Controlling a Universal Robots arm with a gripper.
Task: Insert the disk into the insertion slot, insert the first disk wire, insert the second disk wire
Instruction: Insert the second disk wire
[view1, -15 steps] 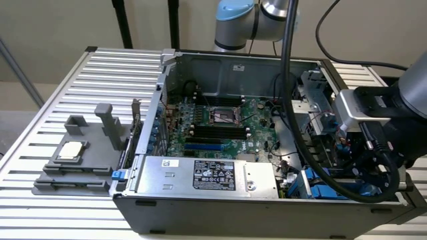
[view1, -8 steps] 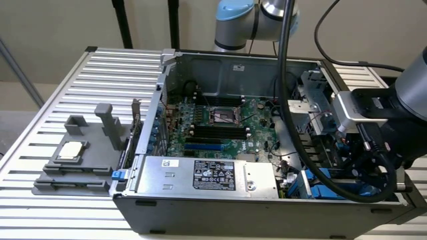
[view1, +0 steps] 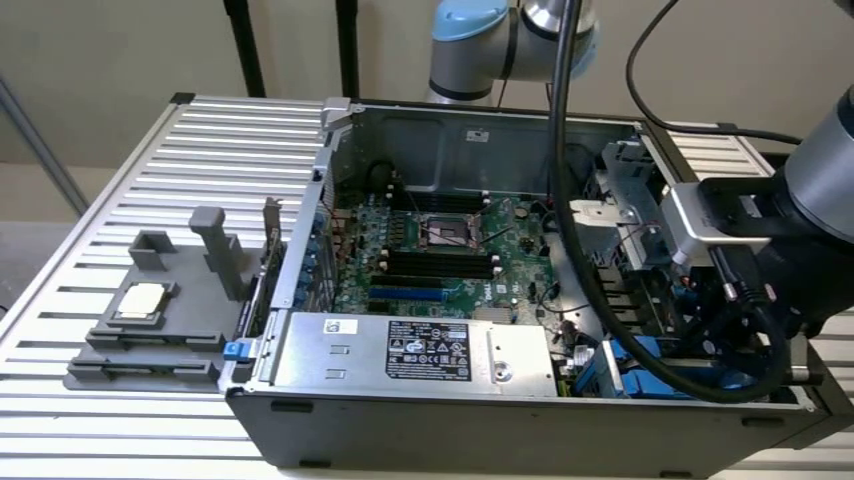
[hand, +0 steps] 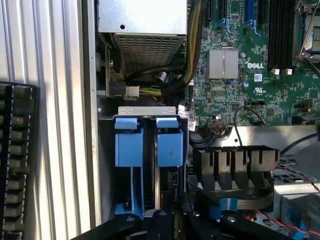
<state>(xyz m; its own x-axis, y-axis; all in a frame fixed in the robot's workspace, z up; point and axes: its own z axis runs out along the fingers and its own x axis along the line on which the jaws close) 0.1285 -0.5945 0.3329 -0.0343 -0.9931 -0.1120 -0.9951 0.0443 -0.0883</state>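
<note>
The insertion slot (hand: 129, 145) is a bay of the dark drive cage in the computer case's near corner, at the exterior view's right (view1: 654, 375). Two bright blue plastic frames stand side by side in it. Along the second blue frame (hand: 169, 142) runs a thin metal edge. The disk's silver face and white label are hidden, so I cannot tell if that edge is the disk. My gripper (hand: 167, 222) hangs directly over the bay, its black parts close above the blue frames. The arm's wrist (view1: 747, 230) covers the cage in the exterior view.
The silver power-supply box (view1: 414, 350) lies beside the cage, with black cable bundles (hand: 150, 75) running from it. The green motherboard (view1: 441, 250) fills the case floor. A black ribbed part (hand: 235, 162) and red wires (hand: 295, 175) sit close by. A grey fixture (view1: 160, 320) stands outside.
</note>
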